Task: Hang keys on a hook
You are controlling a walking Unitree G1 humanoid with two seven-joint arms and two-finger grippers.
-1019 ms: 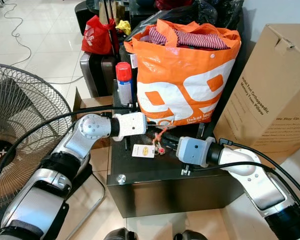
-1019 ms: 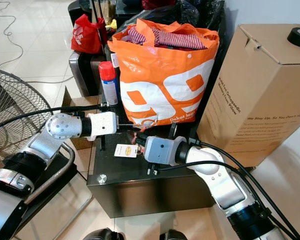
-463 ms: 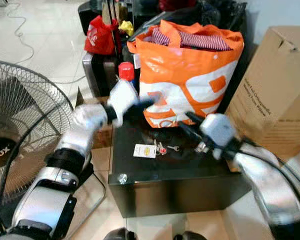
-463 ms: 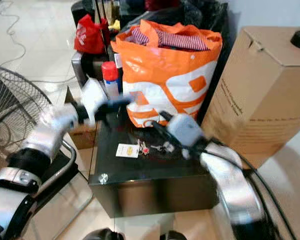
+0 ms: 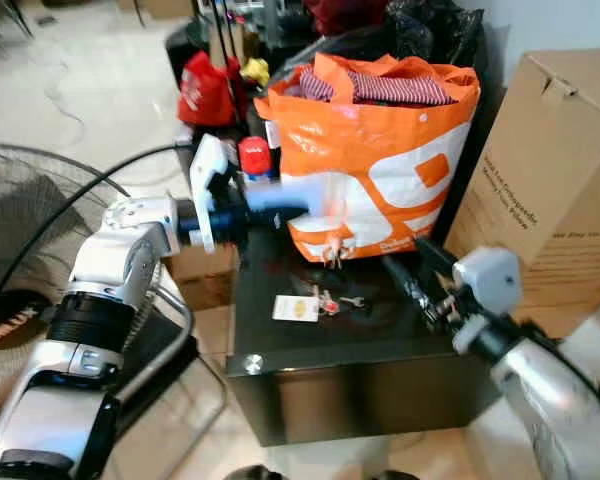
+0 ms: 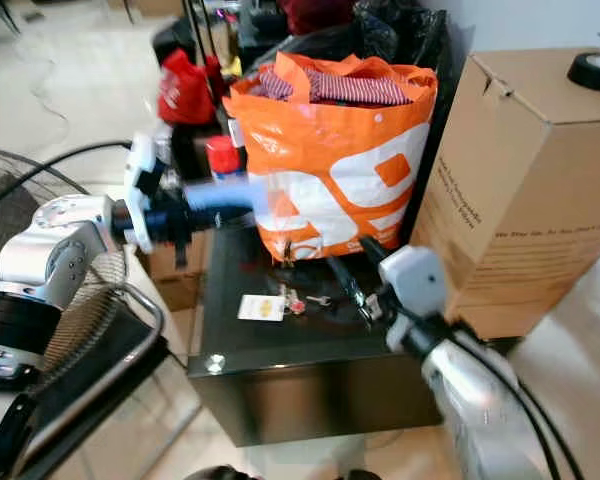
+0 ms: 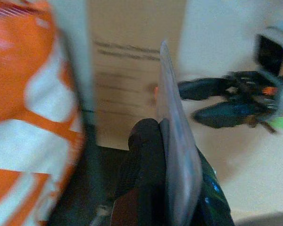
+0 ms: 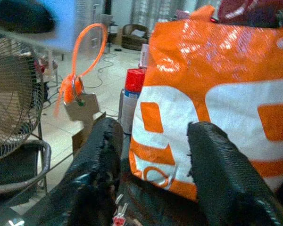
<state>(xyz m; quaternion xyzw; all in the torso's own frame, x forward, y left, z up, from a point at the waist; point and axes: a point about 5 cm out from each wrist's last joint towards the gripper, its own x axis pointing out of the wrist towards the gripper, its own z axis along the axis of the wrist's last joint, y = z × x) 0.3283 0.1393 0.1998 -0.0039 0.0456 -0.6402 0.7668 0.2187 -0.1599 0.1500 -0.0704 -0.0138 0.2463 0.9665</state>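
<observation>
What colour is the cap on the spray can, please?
The cap on the spray can is red, clearest in the right wrist view.

Orange-white bag [image 5: 380,170] w/ striped cloth [image 5: 395,85], red-capped can [image 5: 255,160].

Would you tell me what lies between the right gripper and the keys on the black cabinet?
Only bare black cabinet top separates the right gripper from the keys in the left eye view.

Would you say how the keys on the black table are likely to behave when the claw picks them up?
The keys are likely light and loose: small pieces beside a flat white tag. They would probably dangle and swing. Lying flat on the glossy table, they may slide.
</observation>
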